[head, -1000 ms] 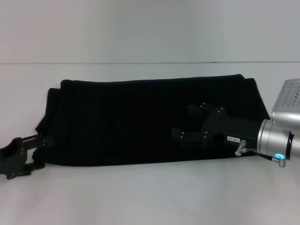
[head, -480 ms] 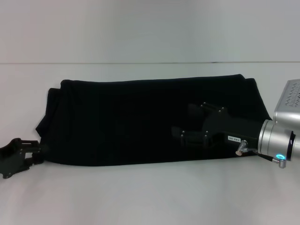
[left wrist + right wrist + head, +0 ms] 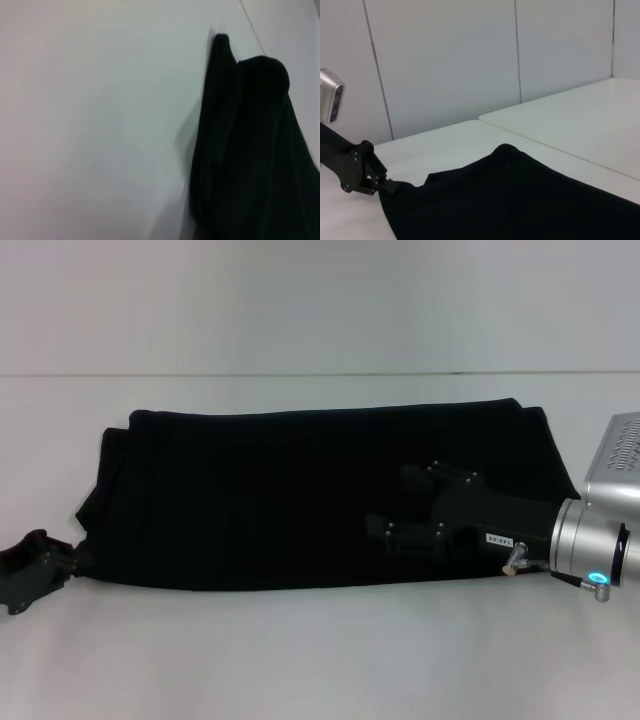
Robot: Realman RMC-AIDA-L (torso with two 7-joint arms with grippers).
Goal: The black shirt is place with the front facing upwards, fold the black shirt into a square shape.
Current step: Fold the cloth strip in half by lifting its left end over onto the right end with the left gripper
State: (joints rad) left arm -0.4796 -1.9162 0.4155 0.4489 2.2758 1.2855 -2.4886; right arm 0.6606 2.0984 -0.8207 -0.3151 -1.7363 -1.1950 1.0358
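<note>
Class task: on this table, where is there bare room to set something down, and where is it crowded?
Free: the table strip in front of the black shirt, and the band behind it up to the wall. Crowded: the middle, under the shirt, with the right gripper over its right half and the left gripper at its left front corner.

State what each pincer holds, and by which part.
The left pincer appears to pinch the black shirt at its near left corner; the right pincer, open over the shirt's right half, holds nothing.

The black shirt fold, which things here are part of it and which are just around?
Part of the job: black shirt, folded into a long band; left gripper at its left end; right gripper over its right half.

Just around: white table; wall panels.
</note>
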